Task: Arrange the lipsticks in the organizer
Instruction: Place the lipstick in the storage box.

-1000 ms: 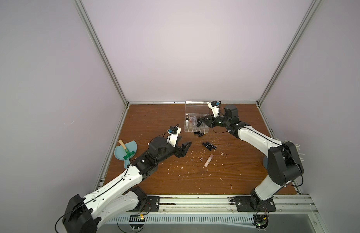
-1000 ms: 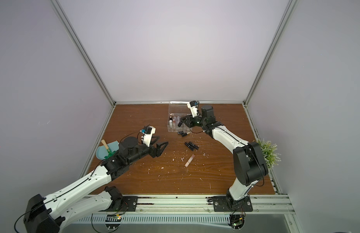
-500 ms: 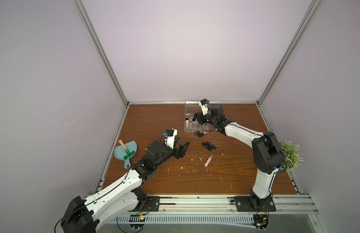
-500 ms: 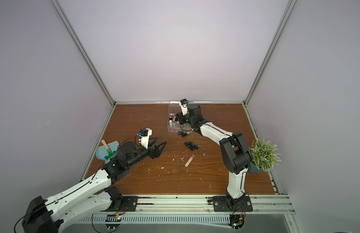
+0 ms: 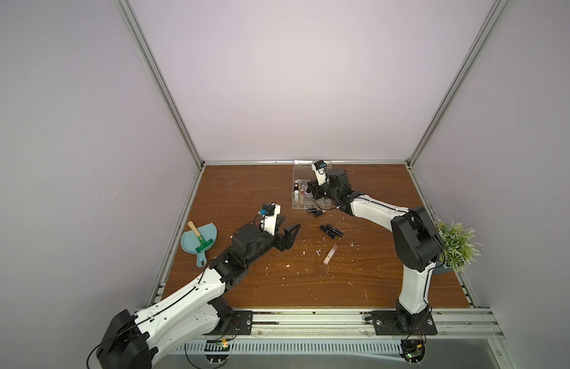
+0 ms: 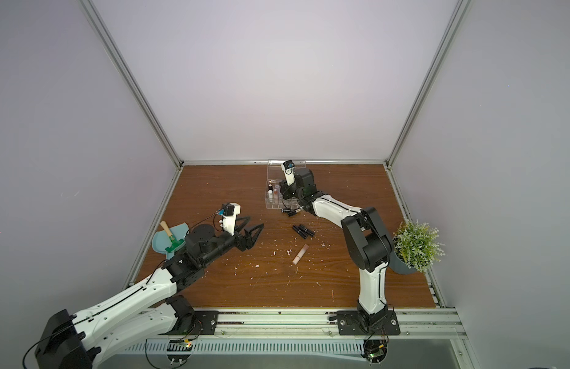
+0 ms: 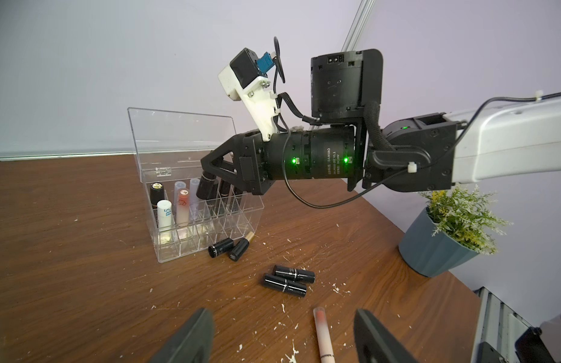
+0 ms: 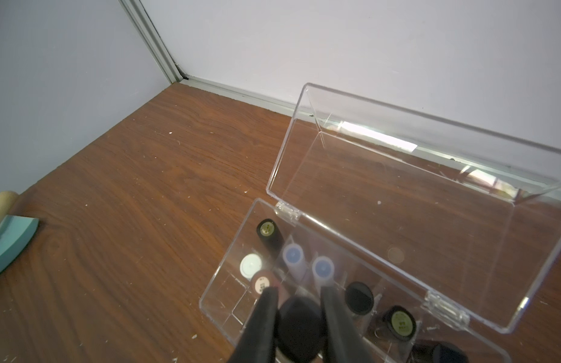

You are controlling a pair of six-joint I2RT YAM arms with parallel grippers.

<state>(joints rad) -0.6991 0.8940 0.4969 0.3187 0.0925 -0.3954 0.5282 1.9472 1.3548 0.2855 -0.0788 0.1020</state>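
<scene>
Right fingers (image 8: 265, 317) are pinching a black lipstick (image 8: 299, 327) over the organizer (image 8: 224, 273) at the far side. Left fingers (image 7: 194, 333) are spread, hovering left of the pink lipstick (image 7: 321, 333) lying on the counter (image 7: 84, 267). Tubes look light, hard and slick, so I'd grab mid-barrel.

White lipstick (image 7: 165, 215) in the organizer (image 7: 229, 227) reads "R5"; right arm's wrist motor (image 7: 323, 157) reads "DAMIAO"

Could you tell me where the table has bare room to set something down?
Free: tabletop between organizer and dustpan, and the strip by the rail. Crowded: before the organizer, among black lipsticks and a beige-pink lipstick.
</scene>
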